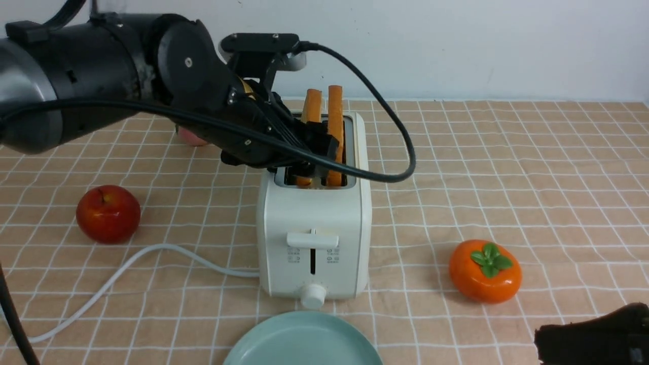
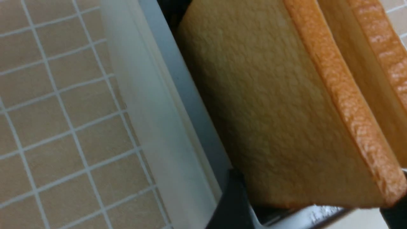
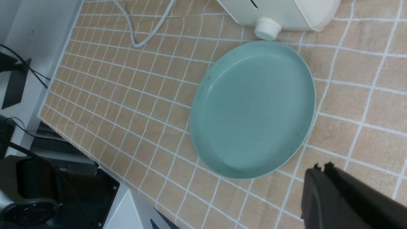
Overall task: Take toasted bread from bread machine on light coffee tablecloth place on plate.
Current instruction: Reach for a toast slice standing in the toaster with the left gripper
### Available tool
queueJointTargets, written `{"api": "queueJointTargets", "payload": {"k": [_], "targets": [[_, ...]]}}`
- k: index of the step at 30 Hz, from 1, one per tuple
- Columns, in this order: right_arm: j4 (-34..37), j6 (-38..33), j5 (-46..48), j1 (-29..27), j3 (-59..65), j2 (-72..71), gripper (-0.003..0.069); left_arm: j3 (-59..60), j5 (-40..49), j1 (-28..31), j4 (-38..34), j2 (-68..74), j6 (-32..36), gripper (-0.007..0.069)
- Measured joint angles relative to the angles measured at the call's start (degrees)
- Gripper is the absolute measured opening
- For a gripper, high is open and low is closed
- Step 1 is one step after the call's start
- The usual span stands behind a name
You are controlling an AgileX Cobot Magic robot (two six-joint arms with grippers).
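- I work in what looks like a robot test room, with one corner laid out as a kitchen scene.
- Behind the setup there is only a bare white wall [image 1: 481, 45].
- The light coffee tablecloth [image 1: 507, 167] carries kitchen things: the bread machine [image 1: 314, 223], the plate [image 3: 194, 111], a glossy apple [image 1: 108, 213] and a persimmon [image 1: 485, 271].
- Past the cloth's edge, my right wrist view shows black gear [image 3: 79, 190] and loose cables [image 3: 31, 68] lower down, beside plain white surfaces.

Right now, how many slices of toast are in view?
2. Both stand upright, side by side, in the toaster's slots: the left slice and the right slice. The plate holds none. The arm hides part of the cloth behind it.
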Motion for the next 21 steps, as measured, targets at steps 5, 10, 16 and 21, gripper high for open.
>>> {"api": "queueJointTargets", "payload": {"k": [5,10,16,21], "targets": [[0.0,0.0,0.0,0.0,0.0,0.0,0.0012,0.0,-2.95,0.0,2.49,0.0,-0.85,0.0352],[0.0,0.0,0.0,0.0,0.0,0.0,0.0014,0.0,-3.13,0.0,2.19,-0.33,-0.95,0.0055],[0.0,0.0,0.0,0.0,0.0,0.0,0.0018,0.0,-2.19,0.0,2.16,-4.03,-0.95,0.0057],[0.0,-0.02,0.0,0.0,0.0,0.0,0.0022,0.0,-1.35,0.0,2.16,-10.64,-1.23,0.0057]]}}
